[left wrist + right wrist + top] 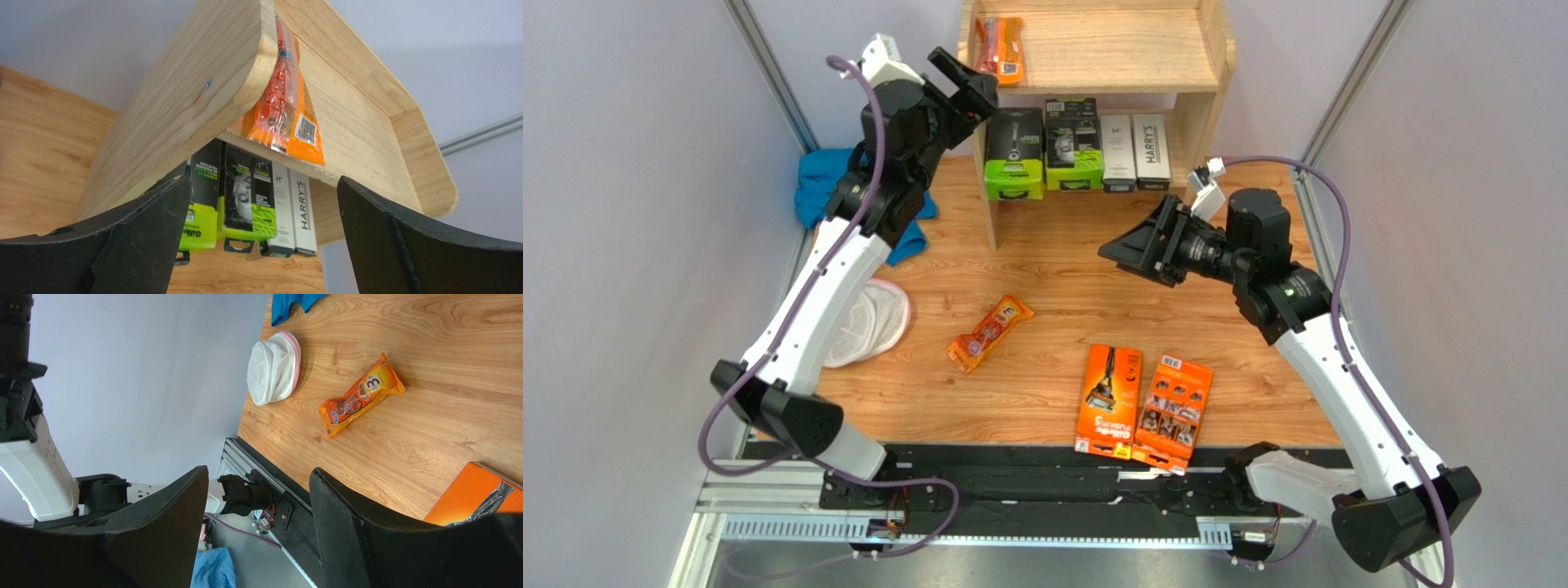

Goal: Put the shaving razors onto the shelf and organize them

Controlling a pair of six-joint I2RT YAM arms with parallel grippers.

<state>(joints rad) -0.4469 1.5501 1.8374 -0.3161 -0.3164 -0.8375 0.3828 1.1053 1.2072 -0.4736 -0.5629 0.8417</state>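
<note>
The wooden shelf (pixel 1112 49) stands at the back. One narrow orange blister pack (pixel 998 49) lies on its top tier at the left. Two green-and-black packs (pixel 1014 153) and two long white boxes (pixel 1134 151) stand on the lower tier. My left gripper (pixel 967 81) hangs open and empty just left of the top tier; the left wrist view shows the orange pack (pixel 285 104) apart from my fingers (pixel 141 236). A second orange blister pack (pixel 990 332) and two flat orange boxes (pixel 1111 399) lie on the table. My right gripper (pixel 1124 249) is open and empty above the table.
A blue cloth (pixel 860 196) lies left of the shelf, with white round mesh discs (pixel 867 321) nearer the left arm. The right wrist view shows the discs (pixel 273 367), the loose blister pack (pixel 362 395) and the table's near edge rail (pixel 270 478).
</note>
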